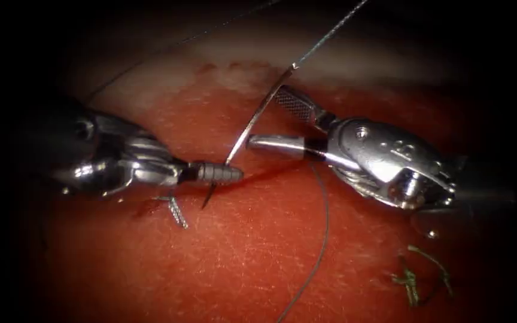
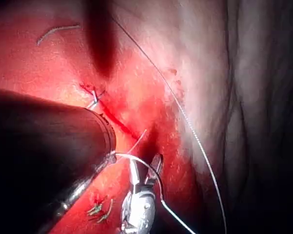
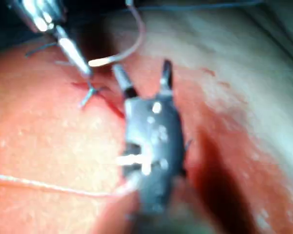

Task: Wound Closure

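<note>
Needle (image 1: pixel 257 117) slants up-right above the tissue (image 1: pixel 240 269), our left tool (image 1: pixel 234 173) pinching it near the point; our right tool (image 1: pixel 270 119) gapes empty around it. Right wrist view shows that spread.

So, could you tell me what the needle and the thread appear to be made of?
The needle, held near its tip by the left tool, looks like polished metal: thin, with bright glints. The thread seems a fine dark filament, material unclear. The right tool holds nothing.
</note>
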Robot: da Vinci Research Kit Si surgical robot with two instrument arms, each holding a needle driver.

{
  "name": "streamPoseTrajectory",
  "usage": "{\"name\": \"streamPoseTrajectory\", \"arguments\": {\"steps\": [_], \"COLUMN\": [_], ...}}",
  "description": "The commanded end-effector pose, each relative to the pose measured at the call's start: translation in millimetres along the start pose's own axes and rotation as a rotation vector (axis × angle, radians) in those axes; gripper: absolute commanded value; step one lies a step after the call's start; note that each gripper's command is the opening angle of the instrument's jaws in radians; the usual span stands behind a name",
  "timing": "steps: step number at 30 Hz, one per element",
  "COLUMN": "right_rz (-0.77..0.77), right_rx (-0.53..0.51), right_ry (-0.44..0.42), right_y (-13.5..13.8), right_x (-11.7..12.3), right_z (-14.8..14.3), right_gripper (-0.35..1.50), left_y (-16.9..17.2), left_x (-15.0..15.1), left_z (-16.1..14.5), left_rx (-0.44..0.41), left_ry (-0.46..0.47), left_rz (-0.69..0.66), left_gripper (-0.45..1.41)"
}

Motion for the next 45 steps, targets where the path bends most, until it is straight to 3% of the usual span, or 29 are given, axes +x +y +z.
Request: {"name": "streamPoseTrajectory", "arguments": {"steps": [1,10,22,26,31,32,39,40,41,42,43,45], "right_rz": [0.001,0.009,0.043,0.053,0.080,0.088,0.085,0.085,0.085,0.085,0.085,0.084], "right_rx": [-0.008,0.059,0.049,0.044,0.045,0.062,0.091,0.094,0.097,0.102,0.109,0.115], "right_ry": [0.001,0.021,0.061,0.067,0.065,0.040,0.026,0.025,0.025,0.025,0.024,0.023], "right_y": [-0.3,-1.0,-1.1,-1.2,-1.3,-1.3,-1.5,-1.5,-1.4,-1.3,-1.1,-0.9], "right_x": [-0.4,1.1,2.5,3.0,2.6,2.5,2.4,2.4,2.4,2.4,2.4,2.4], "right_z": [0.3,0.0,-0.1,-0.2,-0.2,-0.2,-0.6,-0.7,-0.8,-0.8,-0.9,-1.0], "right_gripper": [0.95,0.88,0.85,0.73,0.09,-0.35,-0.35,-0.35,-0.35,-0.35,-0.35,-0.35], "left_y": [-0.6,-0.6,-0.4,-0.2,0.2,0.4,0.7,0.8,0.9,1.2,1.5,1.8], "left_x": [-0.3,-0.2,-0.9,-0.8,-0.8,-0.8,-1.0,-1.1,-1.0,-1.0,-0.8,-0.6], "left_z": [0.6,0.8,1.5,1.4,1.3,1.2,1.3,1.6,1.8,2.2,3.0,3.7], "left_rx": [0.002,0.002,-0.022,-0.028,-0.040,-0.040,-0.050,-0.057,-0.069,-0.076,-0.090,-0.126], "left_ry": [-0.004,-0.002,-0.017,-0.018,-0.018,-0.019,-0.030,-0.052,-0.062,-0.070,-0.103,-0.180], "left_rz": [0.002,-0.004,0.061,0.065,0.074,0.072,0.088,0.125,0.185,0.341,0.428,0.553], "left_gripper": [-0.35,-0.35,-0.35,-0.35,-0.35,-0.35,-0.35,-0.17,0.12,0.52,0.73,0.78]}}
